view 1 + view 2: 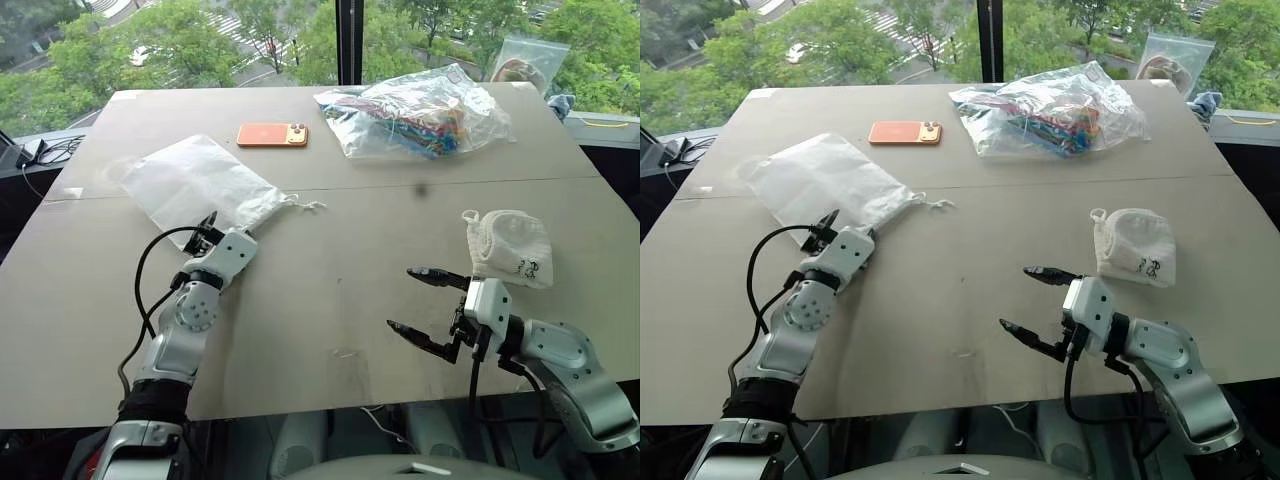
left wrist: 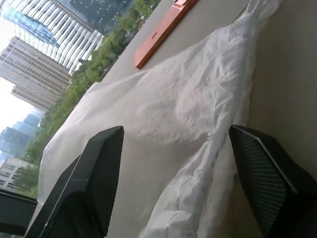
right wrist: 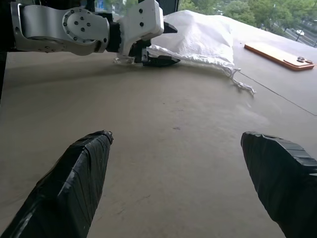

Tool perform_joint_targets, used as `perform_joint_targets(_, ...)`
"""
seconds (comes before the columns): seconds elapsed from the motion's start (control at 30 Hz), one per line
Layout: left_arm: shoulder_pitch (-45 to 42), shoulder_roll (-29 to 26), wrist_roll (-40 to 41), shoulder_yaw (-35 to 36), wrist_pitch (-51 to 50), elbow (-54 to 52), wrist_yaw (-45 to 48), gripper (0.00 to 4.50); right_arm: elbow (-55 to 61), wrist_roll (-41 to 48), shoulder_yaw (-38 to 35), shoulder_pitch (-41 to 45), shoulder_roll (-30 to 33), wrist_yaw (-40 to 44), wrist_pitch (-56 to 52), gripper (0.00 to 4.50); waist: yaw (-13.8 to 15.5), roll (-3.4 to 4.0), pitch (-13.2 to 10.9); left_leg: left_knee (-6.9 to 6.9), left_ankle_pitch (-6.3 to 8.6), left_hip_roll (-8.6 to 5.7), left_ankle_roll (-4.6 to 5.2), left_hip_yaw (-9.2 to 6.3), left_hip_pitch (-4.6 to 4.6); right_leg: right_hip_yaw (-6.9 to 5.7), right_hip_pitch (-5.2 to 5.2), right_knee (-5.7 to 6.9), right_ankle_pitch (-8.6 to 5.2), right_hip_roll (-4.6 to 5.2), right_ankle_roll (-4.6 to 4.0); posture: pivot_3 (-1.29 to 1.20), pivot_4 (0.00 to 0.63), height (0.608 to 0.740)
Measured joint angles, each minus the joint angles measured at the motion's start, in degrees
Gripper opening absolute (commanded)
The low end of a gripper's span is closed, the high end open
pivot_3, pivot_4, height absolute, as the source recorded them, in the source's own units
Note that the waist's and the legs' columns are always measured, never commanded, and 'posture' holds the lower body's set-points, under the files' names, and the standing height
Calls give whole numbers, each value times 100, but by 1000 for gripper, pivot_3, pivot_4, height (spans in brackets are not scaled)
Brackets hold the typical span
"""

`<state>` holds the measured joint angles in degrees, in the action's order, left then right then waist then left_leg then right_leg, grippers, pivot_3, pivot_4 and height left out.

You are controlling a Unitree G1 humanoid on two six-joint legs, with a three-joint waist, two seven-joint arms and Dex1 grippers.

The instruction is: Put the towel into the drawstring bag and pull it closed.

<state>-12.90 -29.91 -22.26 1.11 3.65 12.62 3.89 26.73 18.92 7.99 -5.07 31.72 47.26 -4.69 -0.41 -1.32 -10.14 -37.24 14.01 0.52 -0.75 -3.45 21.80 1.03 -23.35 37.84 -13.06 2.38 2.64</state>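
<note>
Two grippers noted, both spread and empty. Left gripper (image 1: 207,232) sits at the near edge of the drawstring bag (image 1: 200,186), one finger on either side of the fabric, at ten o'clock on the table (image 1: 330,300). Right gripper (image 1: 428,308) hovers at five o'clock, near the towel (image 1: 508,248) at three o'clock.

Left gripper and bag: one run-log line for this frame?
left gripper: open, at bag edge, fingers astride the fabric | right gripper: open, empty | towel: on table, outside bag
</note>
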Motion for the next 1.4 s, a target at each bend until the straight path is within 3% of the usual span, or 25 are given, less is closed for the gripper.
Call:
perform_joint_targets(0.27,-146,-160,226,15,-572,-88,599,3461,101,-47,0,-30,0,-59,-22,4500,-28,31,26,0,-1,4,1,-1,-13,2,4,10,-1,-5,0,0,150,740)
perform_joint_targets(0.4,-151,-202,497,65,-878,-201,908,2278,100,-50,2,-28,-12,-63,-31,4500,-46,37,30,0,-1,6,1,1,-14,5,4,9,-1,-8,0,0,150,740)
perform_joint_targets(0.53,-184,-211,978,336,-942,-149,1178,357,100,-57,8,-10,-26,-59,-42,4500,-50,39,32,0,-1,9,1,0,-12,4,3,9,-1,-12,-1,0,150,740)
perform_joint_targets(0.57,-195,-219,1274,526,-954,-106,1400,51,100,-59,8,-8,-26,-54,-43,4500,-46,39,32,0,-1,9,0,0,-9,4,2,6,-1,-12,-1,0,150,740)
perform_joint_targets(0.73,-295,-301,2740,1014,-1764,-48,2752,51,70,-60,9,16,-26,-16,-43,4500,-36,22,23,0,0,6,0,0,7,2,-3,-6,-1,-9,-1,0,150,740)
perform_joint_targets(0.87,-841,-858,5235,1970,-4732,-209,4049,51,-21,-70,10,72,-50,-10,-26,4500,-57,-15,1,-1,0,9,0,-16,21,-12,-13,-5,-2,-13,-2,0,150,740)
perform_joint_targets(0.97,-1081,-1303,6443,2370,-6286,-583,4483,51,-48,-83,11,80,-95,-34,-21,4500,-82,-17,-2,2,0,9,0,-9,20,-5,-12,-9,-2,-11,-3,0,150,740)
perform_joint_targets(1.13,-1649,-1269,7796,3024,-8360,-754,3978,51,-52,-198,21,109,-395,-361,-15,4500,-75,-17,-3,3,0,7,0,-9,17,-3,-12,-8,-3,-10,-2,0,150,740)
perform_joint_targets(1.3,-1797,-585,8108,3204,-9092,-994,3123,51,189,-275,-33,342,-436,-1031,-973,4500,-57,-20,-3,0,-1,7,-2,-8,18,2,-12,-5,0,-10,-3,0,150,740)
perform_joint_targets(1.4,-1777,-107,8170,3194,-9188,-1471,2638,51,414,318,-694,851,-399,-1508,-2156,4500,-47,-20,-3,0,-1,5,-3,-5,18,5,-14,-4,12,-8,-24,0,150,740)
